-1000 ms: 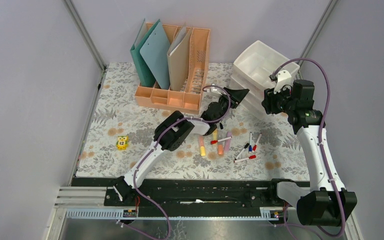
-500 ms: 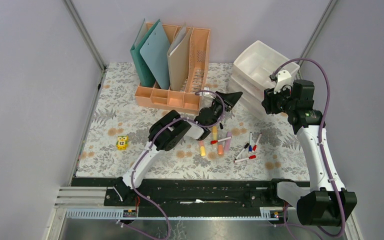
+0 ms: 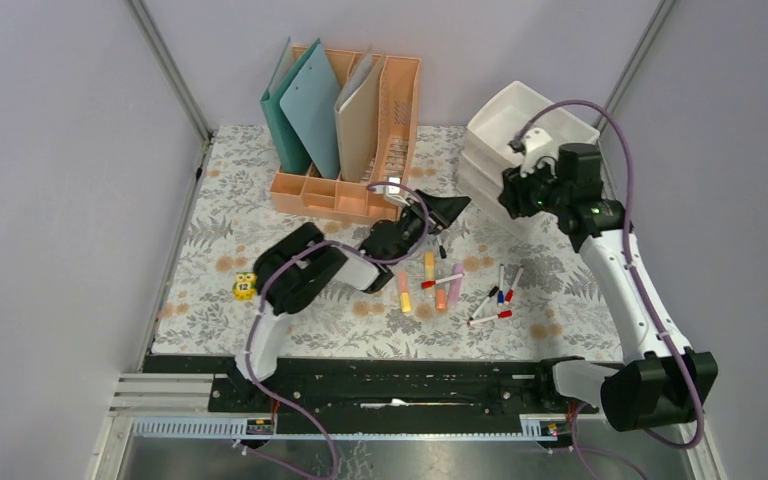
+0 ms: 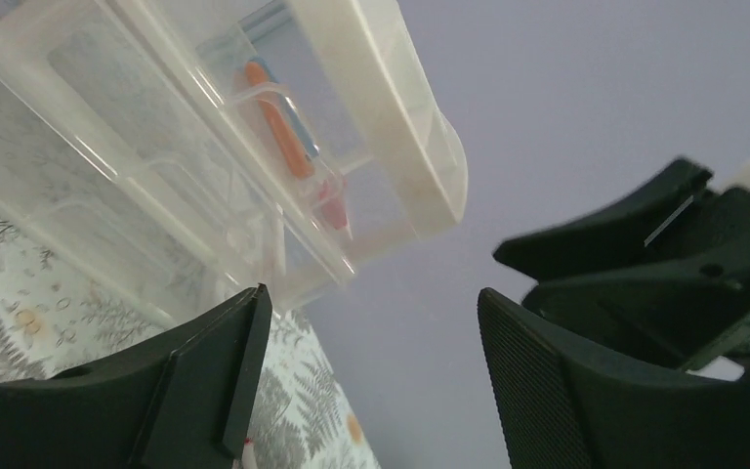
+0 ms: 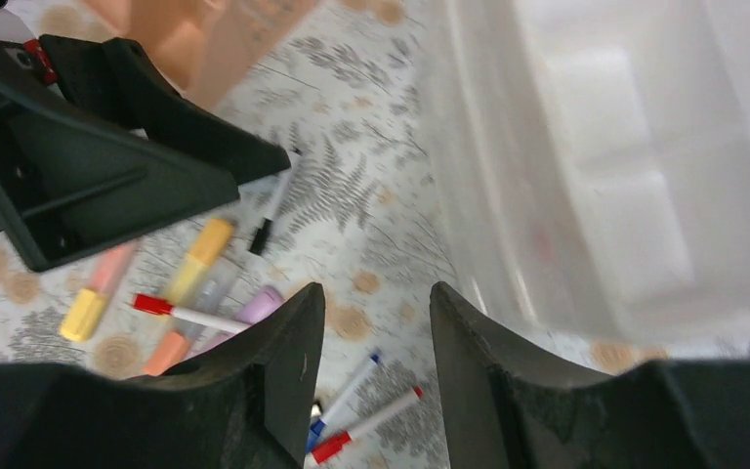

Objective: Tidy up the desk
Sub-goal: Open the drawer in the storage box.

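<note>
The desk (image 3: 260,200) is covered in a fern and flower cloth. Several markers and highlighters (image 3: 450,285) lie loose at its middle. My left gripper (image 3: 447,210) is open and empty, raised above them and pointing at the white drawer unit (image 3: 520,120). In the left wrist view (image 4: 371,371) the unit's clear drawers (image 4: 205,147) hold an orange pen (image 4: 278,117). My right gripper (image 3: 510,200) is open and empty at the unit's front left. In the right wrist view (image 5: 376,332) it hangs above a blue marker (image 5: 347,391) and a red marker (image 5: 361,430).
A peach file rack (image 3: 345,120) with folders stands at the back. A yellow owl figure (image 3: 244,286) sits at the left. The two grippers are close together; the left one shows in the right wrist view (image 5: 107,166).
My left gripper has drawn back to the left and a little higher, its elbow swinging left. My right gripper has moved left and back along the drawer unit. Both stay open.
</note>
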### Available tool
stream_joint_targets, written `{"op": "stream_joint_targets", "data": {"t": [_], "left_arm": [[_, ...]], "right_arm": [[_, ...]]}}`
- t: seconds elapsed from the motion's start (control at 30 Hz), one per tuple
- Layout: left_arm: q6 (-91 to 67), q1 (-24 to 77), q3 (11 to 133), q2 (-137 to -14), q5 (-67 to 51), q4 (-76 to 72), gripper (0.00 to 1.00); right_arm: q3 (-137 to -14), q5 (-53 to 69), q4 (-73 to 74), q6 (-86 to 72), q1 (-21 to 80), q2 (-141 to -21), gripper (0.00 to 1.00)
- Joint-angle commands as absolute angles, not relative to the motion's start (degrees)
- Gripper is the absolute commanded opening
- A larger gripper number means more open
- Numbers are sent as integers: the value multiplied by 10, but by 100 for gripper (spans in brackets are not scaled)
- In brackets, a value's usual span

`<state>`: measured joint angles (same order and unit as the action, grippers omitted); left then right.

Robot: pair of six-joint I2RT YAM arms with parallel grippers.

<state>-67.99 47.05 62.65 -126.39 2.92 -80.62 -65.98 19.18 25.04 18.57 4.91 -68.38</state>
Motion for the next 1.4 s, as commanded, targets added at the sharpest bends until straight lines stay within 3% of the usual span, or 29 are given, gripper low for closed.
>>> {"op": "stream_joint_targets", "data": {"t": [0.0, 0.2, 0.37, 0.77, 1.07, 1.37], "left_arm": [[-563, 464, 536, -1129, 3, -790, 84], [-419, 463, 434, -957, -31, -643, 90], [-311, 463, 342, -791, 36, -490, 99], [-267, 447, 165, -438, 153, -279, 99], [-316, 446, 71, -315, 165, -233, 99], [-322, 446, 70, -331, 153, -244, 99]], "right_arm": [[-715, 293, 342, 272, 113, -712, 71], [-749, 191, 369, 298, 166, -785, 75], [-763, 100, 341, 294, 174, -836, 76], [-793, -4, 309, 276, 174, -916, 73], [-767, -70, 275, 279, 175, -936, 72], [-740, -93, 265, 287, 175, -948, 72]]}}
